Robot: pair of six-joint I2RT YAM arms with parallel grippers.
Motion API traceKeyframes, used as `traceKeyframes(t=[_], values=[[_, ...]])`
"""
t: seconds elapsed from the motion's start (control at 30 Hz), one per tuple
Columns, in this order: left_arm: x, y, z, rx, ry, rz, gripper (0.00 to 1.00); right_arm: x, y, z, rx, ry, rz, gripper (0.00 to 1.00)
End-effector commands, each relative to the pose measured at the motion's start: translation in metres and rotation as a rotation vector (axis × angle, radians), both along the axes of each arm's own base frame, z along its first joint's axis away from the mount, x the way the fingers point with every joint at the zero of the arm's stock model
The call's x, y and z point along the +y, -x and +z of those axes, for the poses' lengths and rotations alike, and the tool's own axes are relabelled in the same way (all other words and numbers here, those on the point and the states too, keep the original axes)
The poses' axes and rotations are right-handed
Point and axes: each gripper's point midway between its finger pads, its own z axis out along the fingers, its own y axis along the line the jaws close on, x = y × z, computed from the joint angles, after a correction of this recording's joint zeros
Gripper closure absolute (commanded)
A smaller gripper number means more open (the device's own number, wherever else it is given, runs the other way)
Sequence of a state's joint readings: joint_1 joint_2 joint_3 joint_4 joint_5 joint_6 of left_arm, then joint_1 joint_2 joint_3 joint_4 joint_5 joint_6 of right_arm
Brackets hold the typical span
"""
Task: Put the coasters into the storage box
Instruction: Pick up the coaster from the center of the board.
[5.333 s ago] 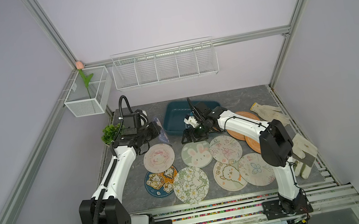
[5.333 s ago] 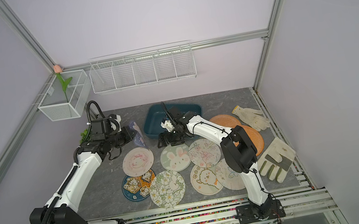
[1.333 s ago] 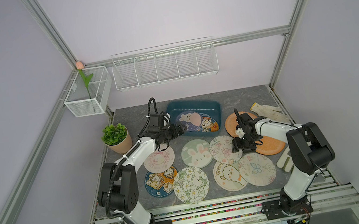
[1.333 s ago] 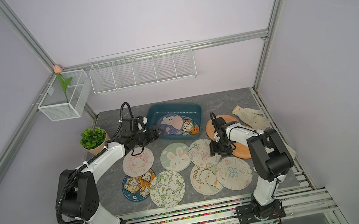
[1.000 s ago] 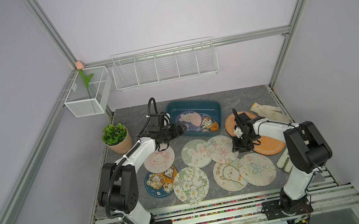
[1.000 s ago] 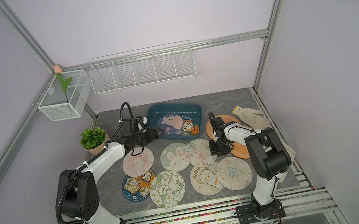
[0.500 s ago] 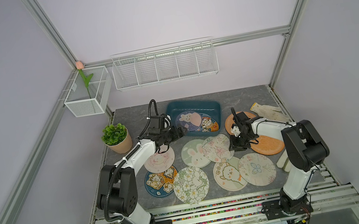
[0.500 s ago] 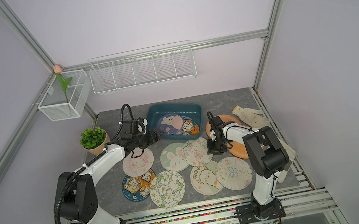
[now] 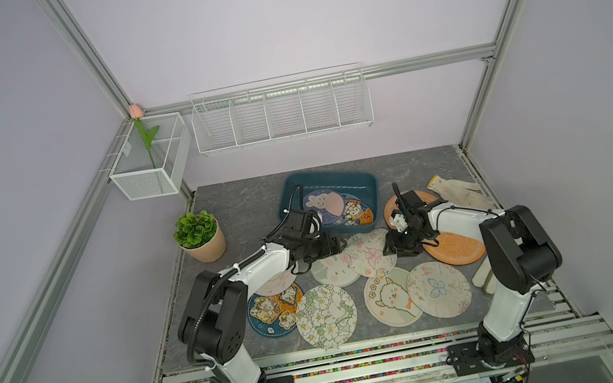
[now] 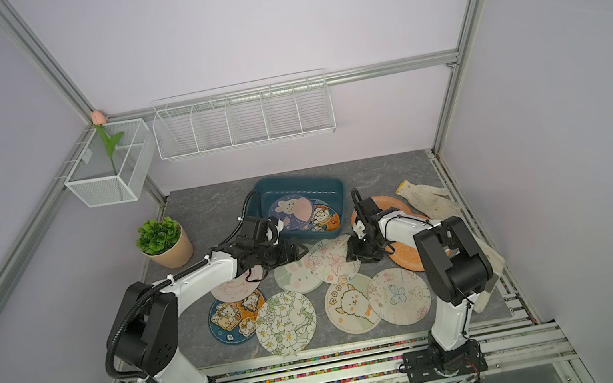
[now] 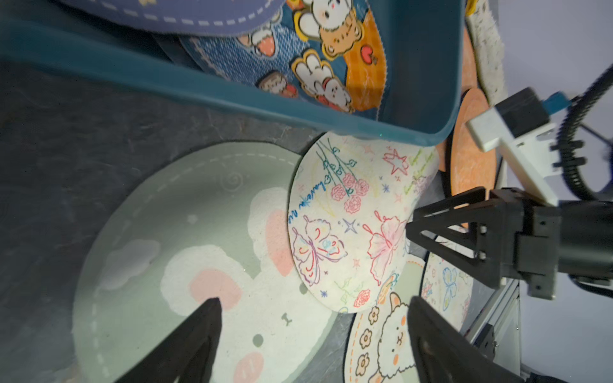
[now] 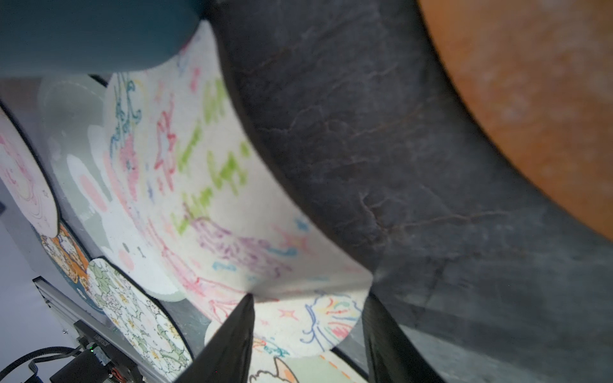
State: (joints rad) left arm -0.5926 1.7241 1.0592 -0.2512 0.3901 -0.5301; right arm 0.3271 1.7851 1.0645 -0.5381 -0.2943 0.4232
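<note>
- Coasters [image 9: 392, 300]: 2 visible in storage box [image 9: 363, 182], table's [image 9: 241, 212] 12 o'clock; 9 on table.
- Left gripper [image 9: 338, 244]: jaws wide, empty, over bunny coaster [image 9: 331, 274].
- Right gripper [image 9: 389, 247]: jaws part-open astride doodle coaster's [image 9: 368, 254] 3 o'clock edge; grip unclear.

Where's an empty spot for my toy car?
Bare grey table lies between the potted plant and the storage box, and right of the box toward the glove. The middle and front are crowded with coasters.
</note>
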Motion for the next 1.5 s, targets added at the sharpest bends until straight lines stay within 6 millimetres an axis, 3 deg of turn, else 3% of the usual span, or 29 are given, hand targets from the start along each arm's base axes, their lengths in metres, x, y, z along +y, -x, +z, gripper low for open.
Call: traceKeyframes(t=[0.0,0.23,0.67,1.47], values=[[-0.013,0.000,-0.001,0.000,-0.008,-0.037,0.14,-0.035,0.027,-0.021,0.087,0.171,-0.039,0.45],[-0.025,0.002,-0.015,0.011,-0.034,-0.070,0.15,-0.053,0.017,-0.003,0.018,0.239,-0.070,0.40],[-0.043,-0.008,-0.045,0.011,-0.086,-0.079,0.20,-0.026,0.007,-0.011,0.011,0.089,-0.039,0.33],[-0.072,0.006,-0.055,0.071,-0.087,-0.180,0.34,-0.023,0.017,-0.020,0.052,0.072,-0.029,0.33]])
